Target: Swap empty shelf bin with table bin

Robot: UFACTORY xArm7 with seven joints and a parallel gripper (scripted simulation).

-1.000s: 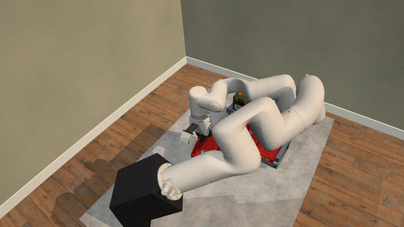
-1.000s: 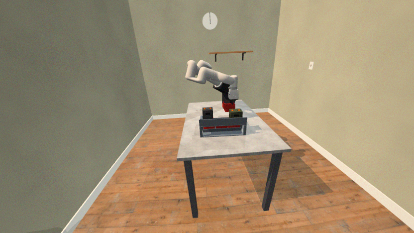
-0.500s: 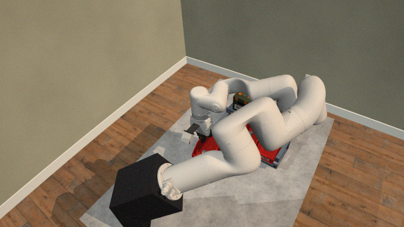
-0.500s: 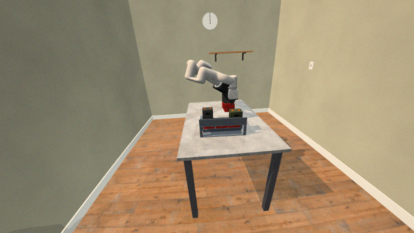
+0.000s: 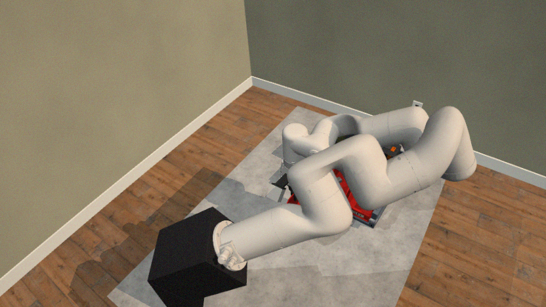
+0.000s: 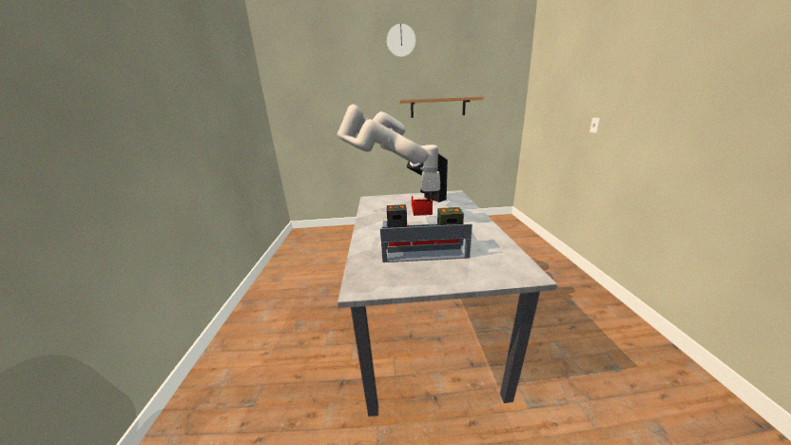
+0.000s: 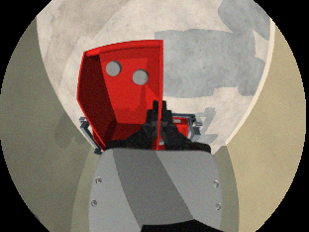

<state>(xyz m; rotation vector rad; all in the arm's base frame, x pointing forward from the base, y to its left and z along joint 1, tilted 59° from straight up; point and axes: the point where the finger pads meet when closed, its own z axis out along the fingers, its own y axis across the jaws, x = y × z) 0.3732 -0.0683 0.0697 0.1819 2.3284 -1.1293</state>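
Carrying seemed underway: the claw (image 5: 291, 189) (image 6: 429, 197) (image 7: 158, 108) pinched the side of the red bin (image 5: 293, 199) (image 6: 422, 207) (image 7: 130, 96) below it, gray parts (image 7: 113, 68) inside. Next, it likely needed steady, level moving toward the shelf (image 5: 374, 224) (image 6: 426, 232) (image 7: 89, 135).

The gripper (image 5: 292, 189) (image 6: 430, 197) (image 7: 158, 108) and red bin (image 5: 292, 199) (image 6: 421, 207) (image 7: 130, 99) are nearer the rack (image 5: 375, 222) (image 6: 426, 232) (image 7: 86, 131), the bin now seen beyond its middle. From above, the shifted arm (image 5: 362, 152) (image 6: 399, 145) hides most of the green box (image 5: 344, 136) (image 6: 450, 217) on the rack and reveals part of the dark one.
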